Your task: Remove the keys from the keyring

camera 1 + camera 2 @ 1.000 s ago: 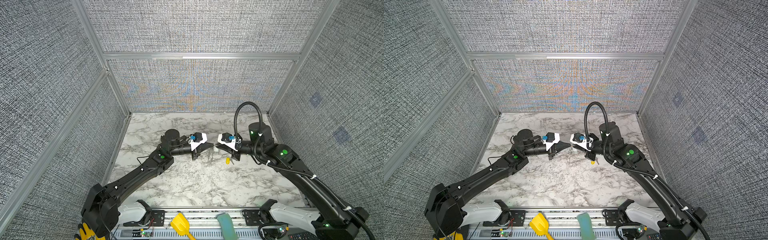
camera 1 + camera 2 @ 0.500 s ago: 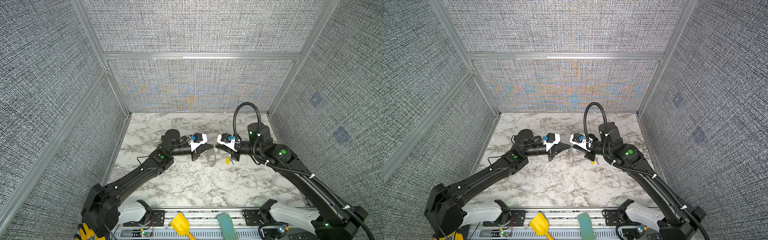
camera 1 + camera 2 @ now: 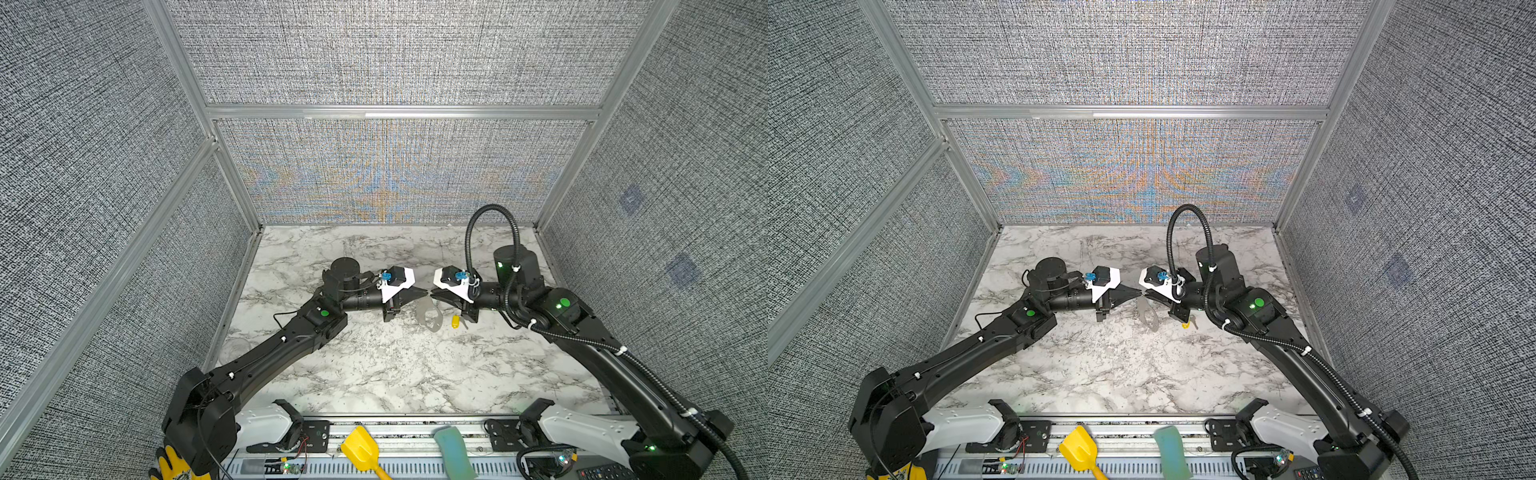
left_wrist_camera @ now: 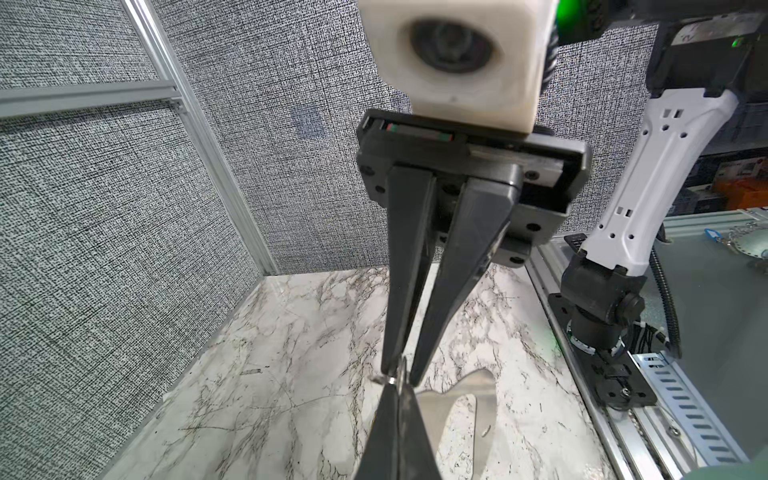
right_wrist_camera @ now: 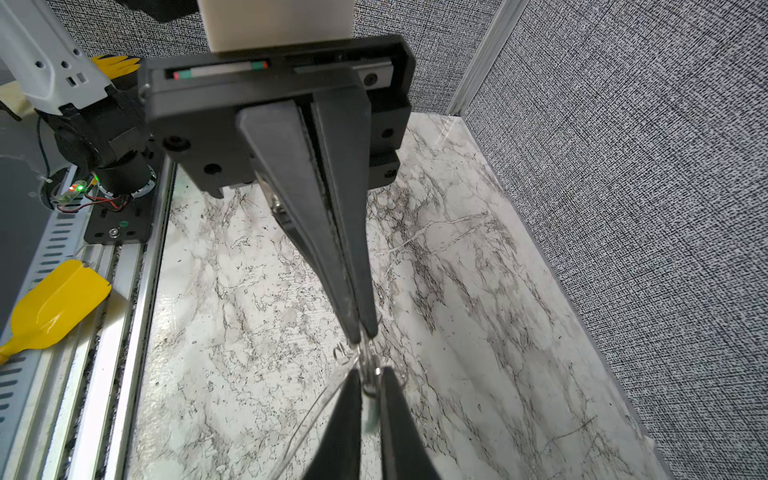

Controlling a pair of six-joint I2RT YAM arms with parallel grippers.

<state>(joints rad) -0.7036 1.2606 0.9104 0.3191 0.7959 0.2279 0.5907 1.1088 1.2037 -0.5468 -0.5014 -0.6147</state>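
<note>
1. left gripper [image 4: 397, 390] pressed together on the keyring [image 4: 485, 395] edge, mid-frame in both top views.
2. right gripper [image 5: 370, 376] pinches the teal-tagged key [image 5: 370, 411]; i see that only from its wrist.
3. yellow-tagged key [image 3: 456, 322] shows just right of the keyring, in both top views only.

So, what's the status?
Left gripper shut on keyring, right gripper shut on teal-tagged key, tip to tip. Yellow-tagged key on table. Nothing blocking.

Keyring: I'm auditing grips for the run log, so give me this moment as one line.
left claw: shut on keyring | right claw: shut on teal-tag key | tips meeting above table | yellow-tag key: on table, apart
</note>
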